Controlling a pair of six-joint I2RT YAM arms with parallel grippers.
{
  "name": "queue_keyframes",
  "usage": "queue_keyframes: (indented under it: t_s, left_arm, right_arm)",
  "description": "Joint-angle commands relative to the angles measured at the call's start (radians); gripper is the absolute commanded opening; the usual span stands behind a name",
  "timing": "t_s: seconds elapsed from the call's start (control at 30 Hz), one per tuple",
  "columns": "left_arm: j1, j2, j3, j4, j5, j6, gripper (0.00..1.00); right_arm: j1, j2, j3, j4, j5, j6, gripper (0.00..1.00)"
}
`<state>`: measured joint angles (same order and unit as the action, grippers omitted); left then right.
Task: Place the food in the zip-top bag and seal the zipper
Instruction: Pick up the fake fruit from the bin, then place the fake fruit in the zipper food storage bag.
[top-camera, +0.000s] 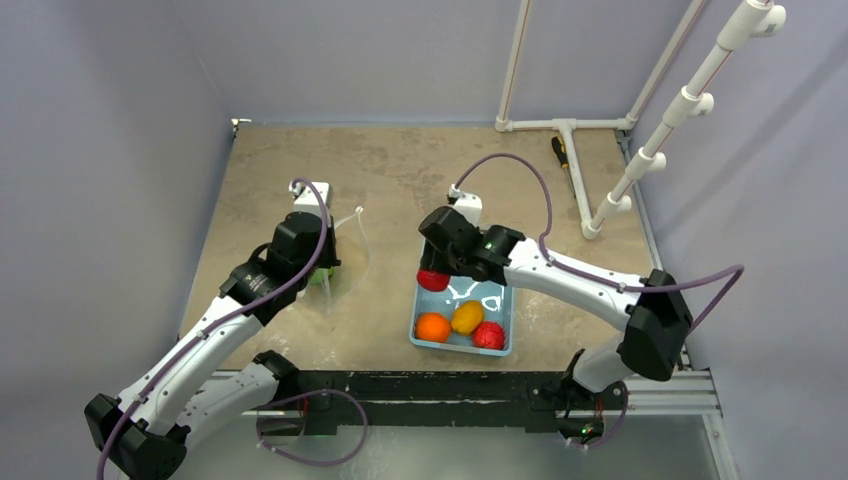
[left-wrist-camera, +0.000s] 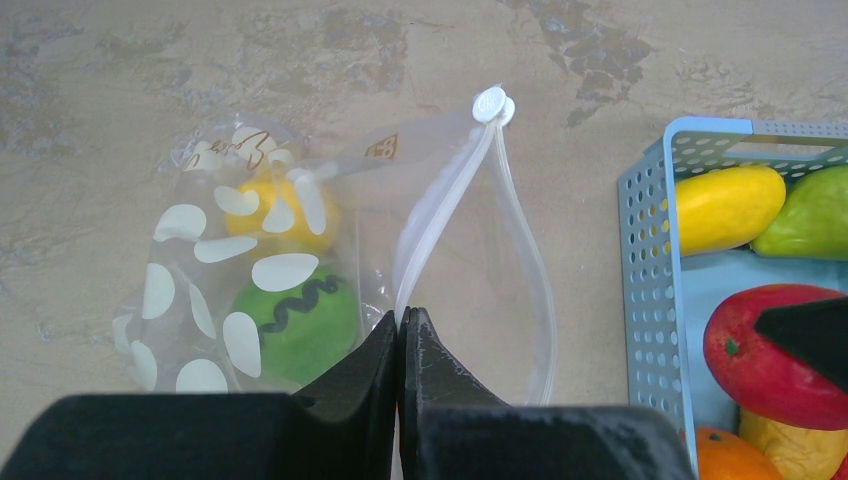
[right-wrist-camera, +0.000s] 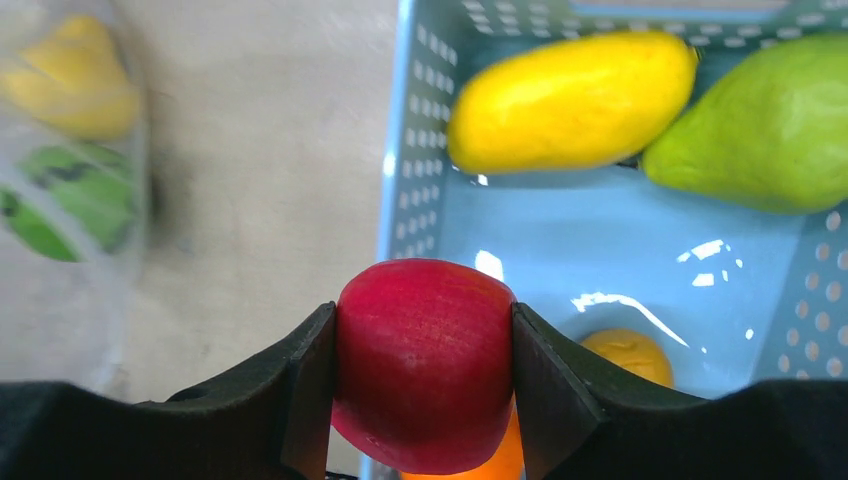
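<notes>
- Direction of transfer: the zip-top bag (left-wrist-camera: 200, 260) lies on the table (top-camera: 400, 170) to the left of the right gripper (right-wrist-camera: 422, 335), just beside the basket (left-wrist-camera: 650, 250). Its open mouth faces the basket.
- Mouth axis: the zipper (left-wrist-camera: 440, 205) runs away from the near table edge, roughly parallel to the basket's left wall. Its two strips bow apart into a loop and meet at the far end.
- Right gripper: the jaws are clamped on a red fruit (right-wrist-camera: 425, 380), one finger on each side. The fruit hangs above the basket's left wall, so this arm is the carrier.
- Left gripper (left-wrist-camera: 402, 335): the jaws are pressed together on the middle of one zipper strip, pinching that lip of the mouth.
- Coming move, as a judgement: travel left over the basket wall, then descend through the loop between the strips. The loop looks narrow for the fruit, so a strip may catch it.
- Food in the bag: a round yellow fruit (left-wrist-camera: 290, 215) and a striped green fruit (left-wrist-camera: 300, 330) with a black wavy line, both glossy behind the white dots.
- Food in the basket: a long yellow fruit (right-wrist-camera: 570, 100), a pear-shaped green fruit (right-wrist-camera: 770, 120) and an orange fruit (top-camera: 432, 327), with others beside them.
</notes>
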<state>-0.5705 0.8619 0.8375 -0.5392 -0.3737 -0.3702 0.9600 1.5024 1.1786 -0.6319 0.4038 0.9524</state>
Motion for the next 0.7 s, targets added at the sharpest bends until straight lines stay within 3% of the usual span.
queue_keyframes:
  t_s: [0.0,0.13,0.17,0.2,0.23,0.67]
  left_arm:
    - [-0.002,-0.012,-0.001,0.032,-0.004,0.017,0.00]
    - [-0.002,-0.012,-0.001,0.031,-0.003,0.017,0.00]
    - [-0.002,-0.012,-0.002,0.031,-0.005,-0.116,0.00]
    - [-0.001,-0.012,-0.001,0.031,-0.005,0.000,0.00]
    - [-0.002,-0.013,-0.001,0.030,-0.005,0.015,0.00]
    - [-0.002,-0.023,-0.001,0.030,-0.010,0.016,0.00]
  right_arm:
    - [0.000,-0.052,0.106,-0.012,0.036,-0.011,0.18]
    - [0.003,-0.059,0.149,0.040,0.002,-0.058,0.18]
    - [0.002,-0.057,0.162,0.052,-0.007,-0.065,0.18]
    - [0.004,-0.053,0.172,0.063,-0.014,-0.070,0.18]
    - [0.005,-0.048,0.183,0.076,-0.020,-0.075,0.18]
    - [0.037,0.041,0.276,0.291,-0.148,-0.122,0.20]
